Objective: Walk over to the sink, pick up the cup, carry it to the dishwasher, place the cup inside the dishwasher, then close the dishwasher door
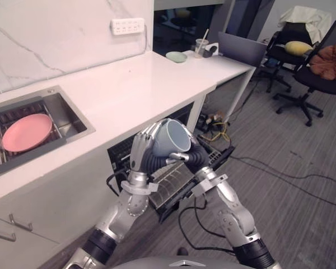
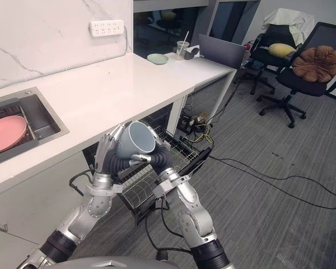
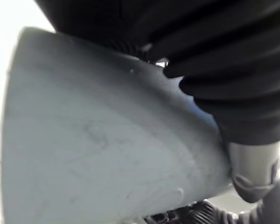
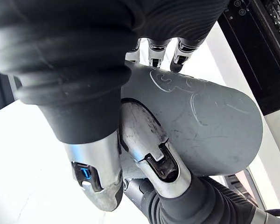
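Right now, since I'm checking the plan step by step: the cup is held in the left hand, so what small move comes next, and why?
Probably close the right hand on the cup, so that the left can let go. Only the left hand grips it, and it hangs above the pulled-out rack, not yet inside.

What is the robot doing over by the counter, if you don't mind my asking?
The robot holds a grey cup in its left hand, which curls over one side, and the right hand is open at the cup, not yet closed. The cup is tilted on its side, above the open dishwasher under the counter, whose rack is pulled out. The cup is not yet inside and the door is down. A pink plate lies in the sink.
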Tool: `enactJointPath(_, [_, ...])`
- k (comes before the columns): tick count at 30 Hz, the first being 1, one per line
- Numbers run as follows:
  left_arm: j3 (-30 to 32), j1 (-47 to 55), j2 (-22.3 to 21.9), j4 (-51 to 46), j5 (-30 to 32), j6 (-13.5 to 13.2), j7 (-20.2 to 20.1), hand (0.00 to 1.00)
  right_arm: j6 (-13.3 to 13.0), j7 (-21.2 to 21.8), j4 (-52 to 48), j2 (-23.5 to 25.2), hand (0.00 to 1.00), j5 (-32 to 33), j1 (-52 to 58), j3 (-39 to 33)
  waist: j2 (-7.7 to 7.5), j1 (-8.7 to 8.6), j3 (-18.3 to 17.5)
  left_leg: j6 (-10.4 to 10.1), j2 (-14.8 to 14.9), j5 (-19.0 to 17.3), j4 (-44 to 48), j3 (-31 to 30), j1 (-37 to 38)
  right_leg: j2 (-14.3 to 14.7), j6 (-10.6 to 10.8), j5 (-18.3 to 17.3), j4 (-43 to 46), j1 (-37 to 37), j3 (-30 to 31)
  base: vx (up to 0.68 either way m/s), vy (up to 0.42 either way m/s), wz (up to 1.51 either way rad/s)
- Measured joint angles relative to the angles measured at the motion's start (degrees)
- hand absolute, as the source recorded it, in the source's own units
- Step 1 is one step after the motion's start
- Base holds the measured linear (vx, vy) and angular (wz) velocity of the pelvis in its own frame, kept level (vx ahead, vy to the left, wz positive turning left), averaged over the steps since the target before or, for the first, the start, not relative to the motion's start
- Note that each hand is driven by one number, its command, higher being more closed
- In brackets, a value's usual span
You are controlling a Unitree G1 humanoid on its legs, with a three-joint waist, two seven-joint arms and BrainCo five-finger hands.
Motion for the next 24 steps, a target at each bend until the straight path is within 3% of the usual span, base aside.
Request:
enactJointPath(7, [-0.3,0.0,0.1,0.0,0.0,0.2,0.0,1.00,0.1,-1.0,0.0,0.0,0.00,1.8,0.0,0.6,0.04,-0.08,0.0,0.0,0.0,0.0,0.0,0.0,0.0,0.0,0.0,0.0,0.0,0.0,0.0,0.00,0.000,0.00])
enactJointPath(8, [-0.3,0.0,0.1,0.0,0.0,0.2,0.0,1.00,0.0,-1.0,0.0,0.0,1.00,2.1,0.0,0.7,0.06,-0.10,0.0,0.0,0.0,0.0,0.0,0.0,0.0,0.0,0.0,0.0,0.0,0.0,0.0,0.00,0.000,0.00])
enactJointPath(24, [-0.5,-0.1,0.3,0.8,-0.1,1.0,1.5,1.00,-1.2,-3.5,-0.1,0.0,1.00,3.4,0.0,2.4,0.18,-0.14,0.0,0.0,0.0,0.1,0.0,0.0,0.0,0.0,0.0,0.1,0.0,0.0,0.0,0.00,0.000,0.00])
